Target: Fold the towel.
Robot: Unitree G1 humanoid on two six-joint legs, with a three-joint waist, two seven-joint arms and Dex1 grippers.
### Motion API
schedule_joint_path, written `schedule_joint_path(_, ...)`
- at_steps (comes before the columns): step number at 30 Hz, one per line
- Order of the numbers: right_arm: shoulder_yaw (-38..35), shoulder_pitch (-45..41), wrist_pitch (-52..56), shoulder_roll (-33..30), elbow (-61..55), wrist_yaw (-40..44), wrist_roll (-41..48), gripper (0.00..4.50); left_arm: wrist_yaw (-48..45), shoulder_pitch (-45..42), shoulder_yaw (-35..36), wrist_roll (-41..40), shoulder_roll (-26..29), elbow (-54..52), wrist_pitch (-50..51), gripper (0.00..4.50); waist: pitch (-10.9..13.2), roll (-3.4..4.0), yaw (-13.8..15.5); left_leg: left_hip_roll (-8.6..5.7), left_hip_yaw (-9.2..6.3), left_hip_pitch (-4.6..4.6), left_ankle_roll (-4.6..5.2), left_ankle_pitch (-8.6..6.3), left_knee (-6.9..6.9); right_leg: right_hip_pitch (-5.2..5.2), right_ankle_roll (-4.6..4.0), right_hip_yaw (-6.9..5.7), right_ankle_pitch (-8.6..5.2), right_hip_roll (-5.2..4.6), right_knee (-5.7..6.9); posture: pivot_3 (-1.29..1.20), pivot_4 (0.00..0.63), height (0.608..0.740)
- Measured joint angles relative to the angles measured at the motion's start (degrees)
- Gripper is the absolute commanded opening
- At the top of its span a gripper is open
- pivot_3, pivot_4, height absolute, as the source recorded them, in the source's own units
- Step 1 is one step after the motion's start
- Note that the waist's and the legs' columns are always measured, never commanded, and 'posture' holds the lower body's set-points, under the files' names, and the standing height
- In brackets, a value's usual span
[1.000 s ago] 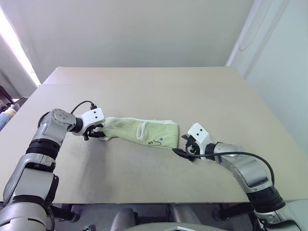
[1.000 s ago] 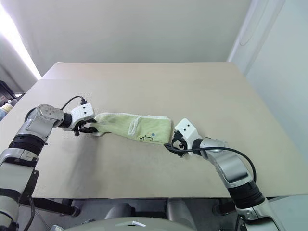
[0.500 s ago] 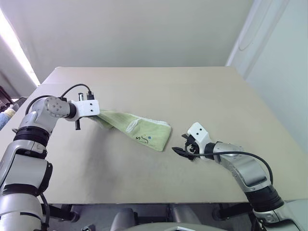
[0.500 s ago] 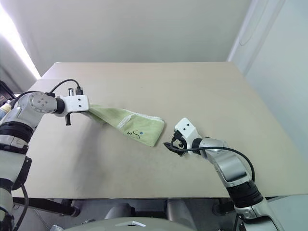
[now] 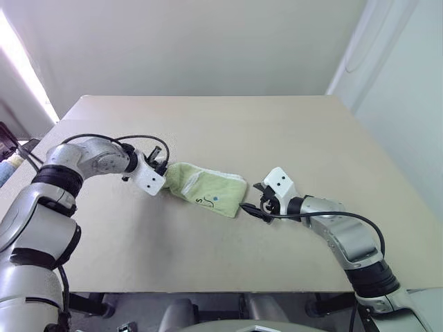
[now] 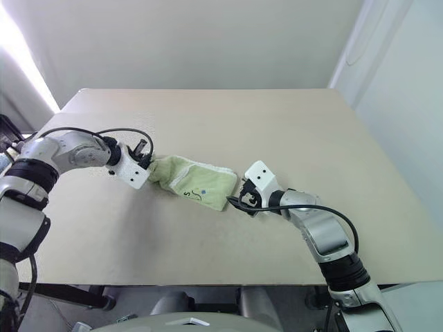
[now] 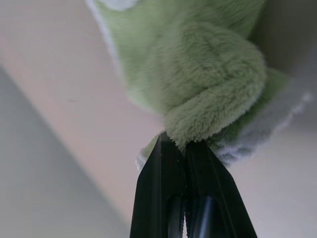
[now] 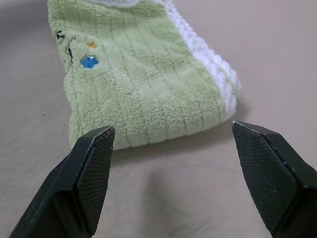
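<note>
Lying on the beige bench (image 5: 291,131) between the two arms, the towel (image 5: 208,189) is a light-green terry strip with whitish stitched edging along its far side and a small dark embroidered mark (image 5: 206,201) with a blue dot near the end closest to the right end effector (image 5: 259,207). That end rests flat on the bench surface, while the opposite end is bunched and drawn up toward the left end effector (image 5: 163,170).

The left end effector has its two black fingers (image 7: 168,198) pressed tight together on that bunched end, with a fold of green pile bulging out just past the fingertips and a bit of white edging showing beside them. Its fingers point toward the towel's middle, and the cloth runs away from it in the direction of the other arm.

The right end effector sits just off the towel's flat end, close to it but apart, holding nothing. Its two fingers (image 8: 91,178) stand spread wide, and the towel's end lies ahead of them, framed in the gap between the pads, with the embroidered mark and a blue spot on the cloth off to the left. One fingertip overlaps the towel's edge in the wrist view.
</note>
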Motion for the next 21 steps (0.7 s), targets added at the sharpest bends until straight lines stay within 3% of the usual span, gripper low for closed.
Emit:
schedule_joint_path(6, -2.0, -3.7, 2.8, 3.4, -0.7, 1.5, 5.6, 3.96, 18.2, -7.0, -8.7, 13.2, -1.8, 3.8, -0.1, 0.04, 0.0, 0.0, -0.4, 0.0, 0.0, 0.03, 0.0, 0.0, -0.01, 0.0, 0.03, 0.0, 0.01, 0.03, 0.08, 0.0, 0.0, 0.712)
schedule_joint_path(14, -0.1, -5.8, 3.2, 4.9, 0.6, 0.8, 5.1, 3.96, 44.2, -14.8, -23.8, 30.2, -7.1, 6.3, 0.3, 0.04, 0.0, -0.02, 0.9, -0.05, -0.01, -0.08, -0.01, -0.01, -0.01, -0.04, 0.17, -0.02, -0.03, -0.04, -0.02, 0.0, 0.0, 0.712)
schedule_joint_path(21, -1.0, -4.1, 3.6, 3.8, 0.6, 0.1, 5.0, 3.96, 58.7, -17.9, -29.0, 34.2, -13.0, 2.6, -1.8, 0.04, 0.0, -0.02, 1.7, -0.06, 0.0, -0.08, -0.01, -0.01, -0.03, -0.06, 0.22, -0.02, -0.06, -0.06, 0.02, 0.0, 0.0, 0.712)
